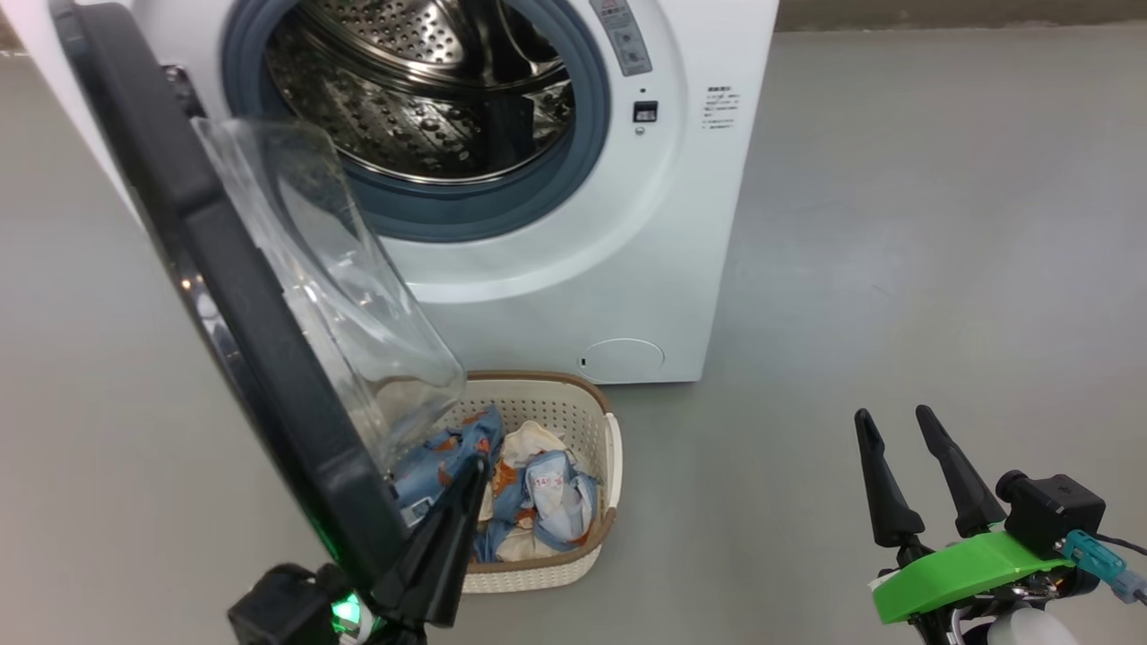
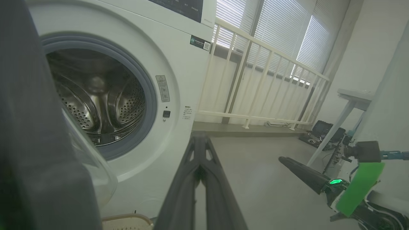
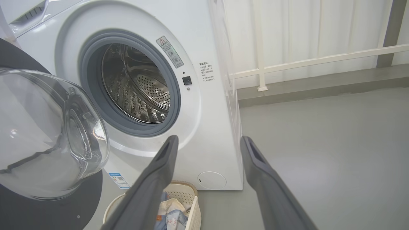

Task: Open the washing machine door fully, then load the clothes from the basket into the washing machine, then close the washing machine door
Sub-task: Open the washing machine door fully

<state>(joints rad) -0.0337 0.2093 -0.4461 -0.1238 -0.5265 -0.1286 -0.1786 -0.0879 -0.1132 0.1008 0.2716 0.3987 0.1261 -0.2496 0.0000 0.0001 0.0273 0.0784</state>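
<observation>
we saw clothes (image 1: 538,493) in basket (image 1: 573,563) on the floor (image 1: 896,224) before the washing machine (image 1: 556,296) | judged soft, light: pinch a raised fold | left pincer (image 1: 477,473) shut, empty, beside door (image 1: 251,340) | right pincer (image 1: 894,417) wide

My right pincer (image 1: 892,414) has two long, dark, tapering fingers (image 1: 883,488) on a bright green plastic bracket (image 1: 968,563), with a boxy black camera (image 1: 1053,511) and a teal plug (image 1: 1095,554) beside it. My left pincer (image 1: 478,475) is matt black too, a small green light (image 1: 345,614) glowing at its base
</observation>
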